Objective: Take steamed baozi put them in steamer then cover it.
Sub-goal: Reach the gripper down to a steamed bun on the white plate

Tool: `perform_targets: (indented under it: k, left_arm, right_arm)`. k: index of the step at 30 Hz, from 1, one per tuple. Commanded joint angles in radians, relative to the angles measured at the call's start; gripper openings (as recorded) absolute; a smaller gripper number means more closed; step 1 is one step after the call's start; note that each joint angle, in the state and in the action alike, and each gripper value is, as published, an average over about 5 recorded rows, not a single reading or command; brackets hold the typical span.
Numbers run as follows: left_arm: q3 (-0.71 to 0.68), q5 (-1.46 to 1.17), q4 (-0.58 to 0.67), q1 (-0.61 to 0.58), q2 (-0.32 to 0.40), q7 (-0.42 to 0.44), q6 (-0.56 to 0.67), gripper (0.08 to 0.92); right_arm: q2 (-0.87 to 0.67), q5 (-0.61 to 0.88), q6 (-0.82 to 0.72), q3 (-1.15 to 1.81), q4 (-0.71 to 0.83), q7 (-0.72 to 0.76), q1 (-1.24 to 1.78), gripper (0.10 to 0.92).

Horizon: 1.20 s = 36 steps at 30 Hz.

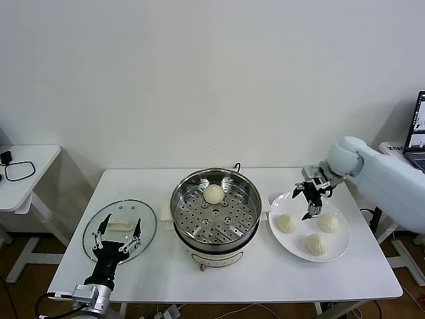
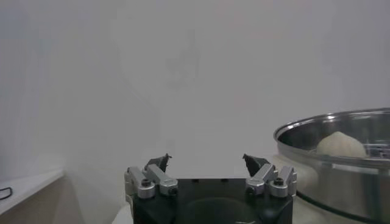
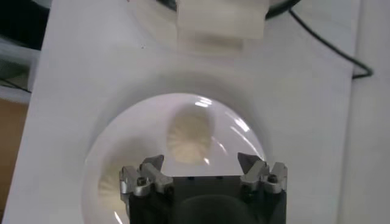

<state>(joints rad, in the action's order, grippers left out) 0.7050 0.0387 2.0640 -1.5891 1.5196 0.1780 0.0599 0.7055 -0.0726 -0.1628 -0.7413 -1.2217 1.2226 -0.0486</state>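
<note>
The steamer (image 1: 216, 212) stands mid-table with one baozi (image 1: 213, 193) in its perforated basket, toward the far wall of the pot. The other three lie on a white plate (image 1: 340, 251) just right of the pot: one at the left (image 1: 287, 223), one at the right (image 1: 328, 222), one nearest the front edge (image 1: 316, 244).

The right gripper (image 1: 312, 200) hangs above the far part of the plate, jaws spread and empty, over the gap between the two farther buns. Bare table lies behind it up to the back edge; the plate's rim comes close to the pot's side handle.

The cover (image 1: 119, 229) lies flat on the table's left part, well apart from the front edge, its white handle up. The left gripper (image 1: 118, 236) is raised at the front-left corner, over the cover's near rim, fingers spread, holding nothing.

The right wrist view shows a pleated bun (image 3: 189, 139) straight ahead of the open fingers, and the pot's white handle (image 3: 219, 18) beyond the plate. The left wrist view looks level along the table — the steamer's steel rim (image 2: 334, 137) with the bun's top (image 2: 340, 145) rising above it, and blank wall ahead of the spread jaws.
</note>
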Motion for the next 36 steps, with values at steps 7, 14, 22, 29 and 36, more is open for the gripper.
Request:
perform_targets:
  k: [7, 14, 22, 29, 36]
  left_arm:
    - [-0.004, 0.002, -0.013, 0.000, 0.001, 0.001, -0.001, 0.823]
    - [-0.003, 0.003, -0.020, 0.005, 0.001, -0.001, -0.003, 0.823]
    - [0.003, 0.009, -0.035, 0.005, 0.000, 0.001, 0.002, 0.823]
    - [0.006, 0.008, -0.028, 0.005, 0.001, 0.002, 0.001, 0.823]
    - [0.006, 0.008, -0.031, 0.005, 0.001, 0.002, 0.002, 0.823]
  right_arm:
    - [0.056, -0.056, -0.020, 0.095, 0.071, -0.041, 0.130, 0.823]
    - [0.084, -0.088, -0.009, 0.109, 0.094, -0.055, 0.146, 0.823]
    - [0.120, -0.107, -0.001, 0.123, 0.118, -0.067, 0.160, 0.823]
    - [0.135, -0.119, 0.003, 0.129, 0.131, -0.065, 0.165, 0.823]
    - [0.138, -0.134, 0.008, 0.136, 0.135, -0.060, 0.175, 0.823]
